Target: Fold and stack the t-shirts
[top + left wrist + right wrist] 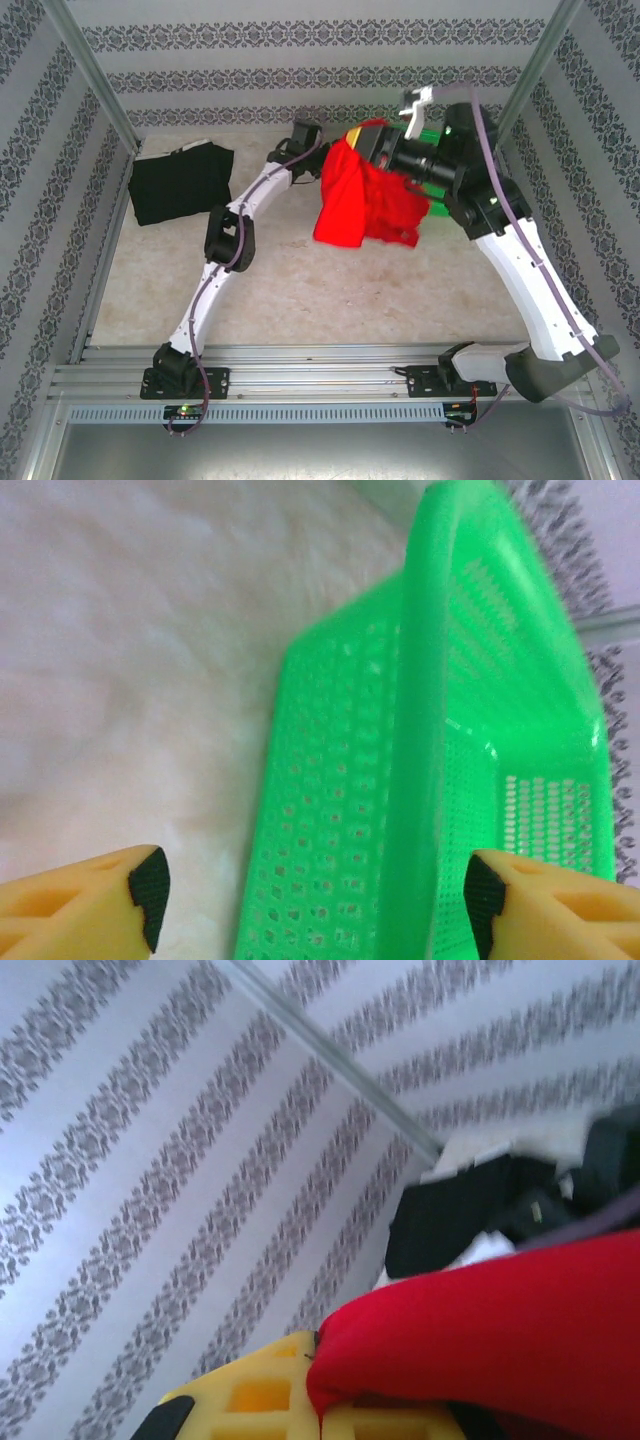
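While the red t-shirt [365, 205] hangs bunched in the air over the far middle of the table [300, 290], it covers much of what lies behind it from above, and its folds are too crumpled for me to make out any print. The black t-shirt [180, 185] lies flat in the far left corner, well apart from the red one. From my right wrist it is only a dark, blurred patch below the patterned wall [150, 1160]. From overhead the green basket [430, 135] is a mere sliver at the far right, but my left wrist camera shows its mesh side and rim plainly, though the frame cuts it off. My right gripper [320, 1415] is pressed together on a fold of the red cloth, which spills away beside the fingers. My left gripper [315, 890] is spread wide with nothing between its pads, hovering over the table to the left of the basket.
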Controlling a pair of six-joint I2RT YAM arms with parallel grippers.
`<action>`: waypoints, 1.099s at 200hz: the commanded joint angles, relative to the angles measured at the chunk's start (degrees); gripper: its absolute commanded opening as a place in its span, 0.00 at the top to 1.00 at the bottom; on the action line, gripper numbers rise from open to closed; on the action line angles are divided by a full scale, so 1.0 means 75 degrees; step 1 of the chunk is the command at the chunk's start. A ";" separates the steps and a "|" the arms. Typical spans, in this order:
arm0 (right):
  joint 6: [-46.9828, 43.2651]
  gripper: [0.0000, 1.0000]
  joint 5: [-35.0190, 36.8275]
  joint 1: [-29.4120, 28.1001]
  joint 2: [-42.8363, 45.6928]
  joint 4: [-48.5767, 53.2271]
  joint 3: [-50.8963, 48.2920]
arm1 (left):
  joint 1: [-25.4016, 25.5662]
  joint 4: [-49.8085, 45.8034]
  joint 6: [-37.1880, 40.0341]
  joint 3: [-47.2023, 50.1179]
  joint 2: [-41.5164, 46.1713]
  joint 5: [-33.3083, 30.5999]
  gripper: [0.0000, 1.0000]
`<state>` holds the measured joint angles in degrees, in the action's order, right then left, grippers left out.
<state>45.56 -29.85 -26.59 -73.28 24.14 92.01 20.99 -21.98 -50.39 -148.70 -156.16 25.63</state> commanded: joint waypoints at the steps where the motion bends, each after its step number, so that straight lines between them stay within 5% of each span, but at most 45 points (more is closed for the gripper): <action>1: 0.0518 1.00 0.0203 -0.0439 -0.0283 0.0288 -0.0750 | -0.0938 -0.0635 0.0135 -0.0163 0.1351 0.0298 0.18; 33: 0.0276 1.00 0.0602 -0.0848 -0.1208 0.0501 -0.0942 | -0.1879 -0.1639 0.1262 0.0965 0.3380 0.0215 0.10; 66: -0.0131 1.00 0.1325 -0.0247 -0.2935 0.0110 -0.0811 | -0.2371 -0.2154 0.2169 0.2448 0.5393 0.0064 0.09; 130: -0.1038 1.00 0.3123 0.1108 -0.6423 0.0223 0.2242 | -0.2585 -0.2321 0.2898 0.5106 0.8334 -0.0584 0.05; 188: -0.2595 1.00 0.5774 0.1791 -0.7079 0.1292 0.3683 | -0.2588 -0.1896 0.2864 0.7281 1.0010 -0.1004 0.02; 220: -0.3440 1.00 0.6000 0.2045 -0.7151 0.1107 0.4299 | -0.2588 -0.1604 0.2730 0.7925 1.0272 -0.0733 0.02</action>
<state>27.66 8.34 -12.53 -127.24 31.57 118.83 1.76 -36.86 -30.20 -92.09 -81.34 19.51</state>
